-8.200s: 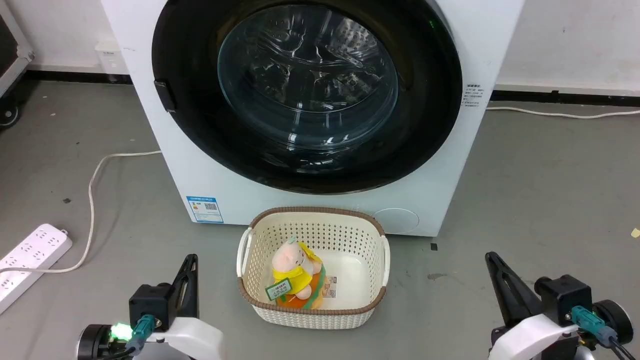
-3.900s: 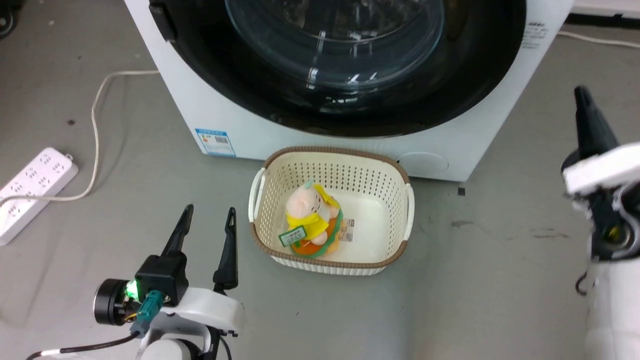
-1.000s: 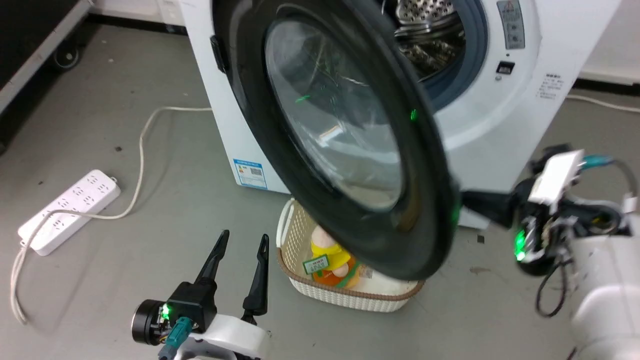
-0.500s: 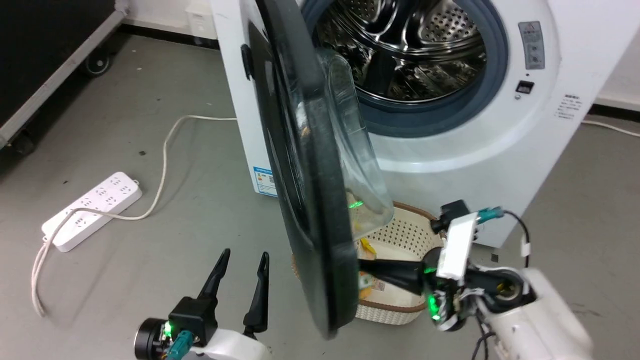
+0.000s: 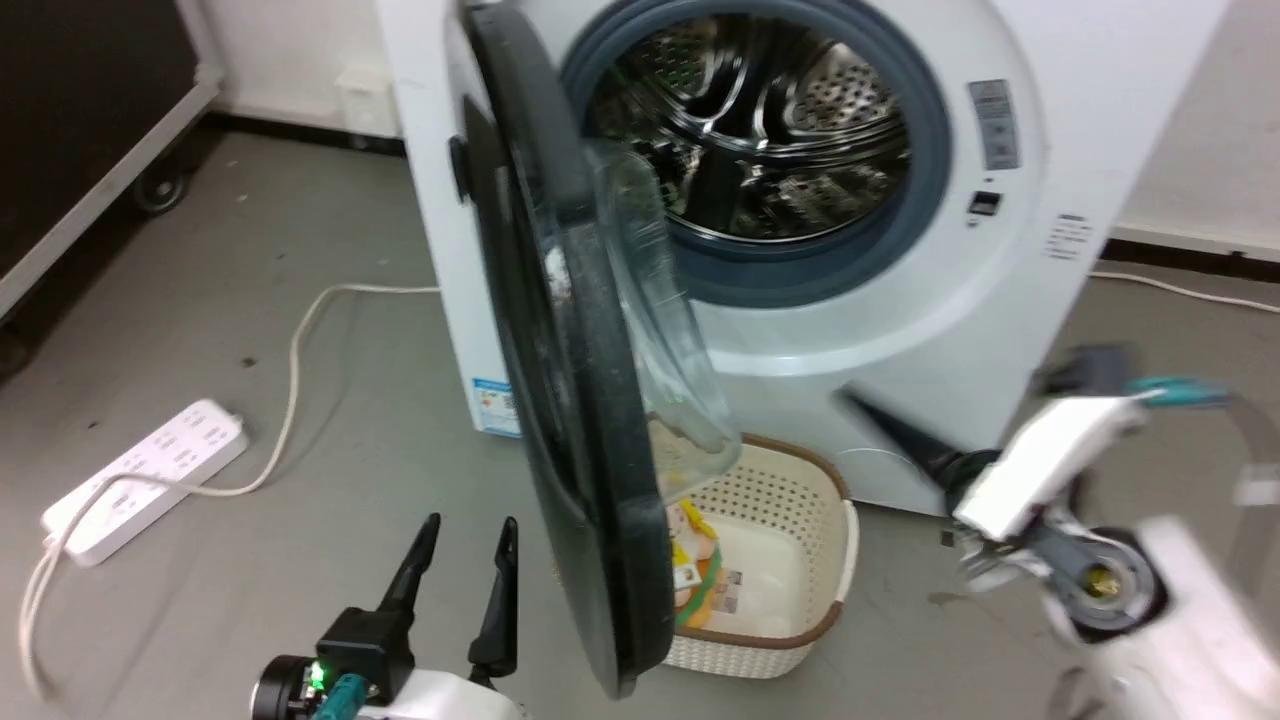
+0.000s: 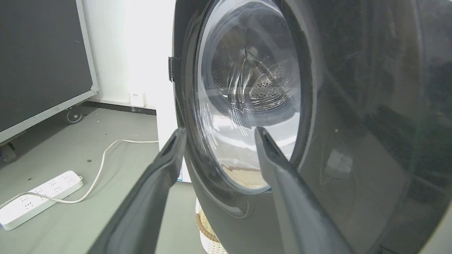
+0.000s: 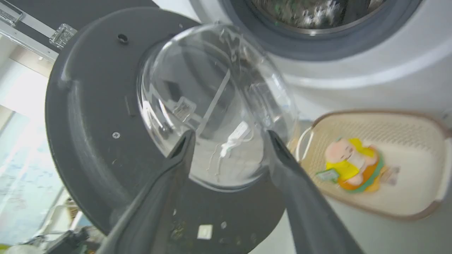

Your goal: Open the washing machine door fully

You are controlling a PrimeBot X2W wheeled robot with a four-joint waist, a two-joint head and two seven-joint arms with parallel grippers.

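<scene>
Black and glossy, the washing machine door (image 5: 590, 450) stands wide open, edge-on just beside the basket (image 5: 750, 655). The left gripper (image 5: 471, 520) faces its outer side, the right gripper (image 7: 229, 133) its glass bowl; both are spread apart and empty.

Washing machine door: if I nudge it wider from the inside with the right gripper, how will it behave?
The washing machine door will likely swing as one rigid piece about its left hinge. Its glass bowl looks smooth and rounded, so the jaws may skid off. Broad and thick-rimmed, it is probably heavy; push steadily.
</scene>
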